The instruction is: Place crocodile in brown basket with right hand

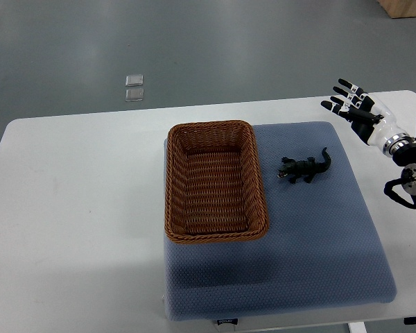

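Observation:
A small dark green toy crocodile (304, 167) lies on the blue mat (319, 236), just right of the brown wicker basket (175, 182). The basket is rectangular and holds nothing. My right hand (349, 101) hovers over the table's far right corner, above and to the right of the crocodile, well apart from it. Its fingers are spread and hold nothing. The left arm does not show.
The blue mat covers the right half of the white table (76, 201). Two small clear squares (134, 88) lie on the grey floor beyond the table. A wooden edge (405, 7) shows at the top right corner.

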